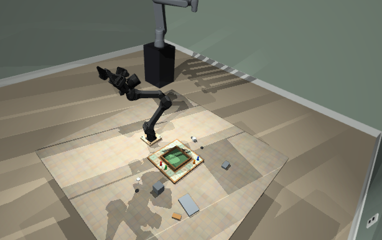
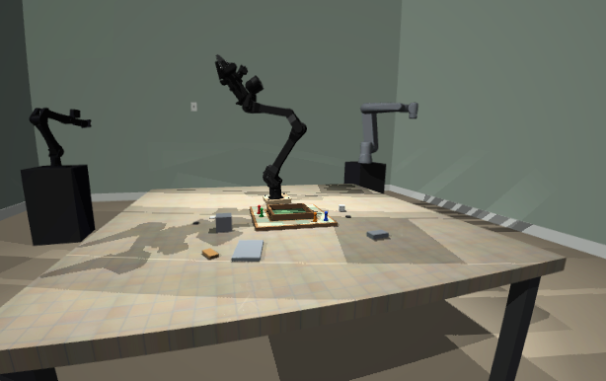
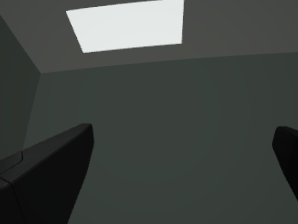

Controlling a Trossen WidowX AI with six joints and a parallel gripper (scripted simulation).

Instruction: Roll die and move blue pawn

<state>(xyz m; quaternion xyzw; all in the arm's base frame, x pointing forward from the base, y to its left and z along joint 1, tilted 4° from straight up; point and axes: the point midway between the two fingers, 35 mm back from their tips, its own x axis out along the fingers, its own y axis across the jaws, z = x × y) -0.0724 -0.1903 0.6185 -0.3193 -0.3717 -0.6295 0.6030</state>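
Up high, the claw [image 1: 102, 73] [image 2: 219, 64] [image 3: 185, 135] is wide open with nothing in it, well apart from the game. Its black arm [image 1: 155, 118] [image 2: 285, 148] bends up from the desk [image 1: 86, 174] [image 2: 310, 291], right next to the board [image 1: 177, 176] [image 2: 295, 226].

The tray [image 1: 168, 163] [image 2: 290, 215] sits in the middle of the board. The die [image 1: 194, 139] [image 2: 341, 208] looks to be the white cube on the desk, near the board and outside the tray; its dots are too small to read.

The blue pawn [image 1: 198, 158] [image 2: 326, 216] stands near one corner of the board, just beside the orange pawn [image 1: 194, 161] [image 2: 315, 216]. The red pawn [image 1: 160, 163] [image 2: 259, 209] and green pawn [image 1: 165, 167] [image 2: 262, 212] stand close together across the tray from them.

Farther out are a gray box [image 1: 158, 188] [image 2: 224, 222], a flat pale slab [image 1: 188, 204] [image 2: 248, 251] near a little orange block [image 1: 177, 216] [image 2: 210, 254], and a small gray block [image 1: 225, 165] [image 2: 377, 235] off by itself. A gray arm [image 1: 160, 18] [image 2: 370, 128] stands on a black stand [image 1: 159, 65] [image 2: 364, 174] past the desk.
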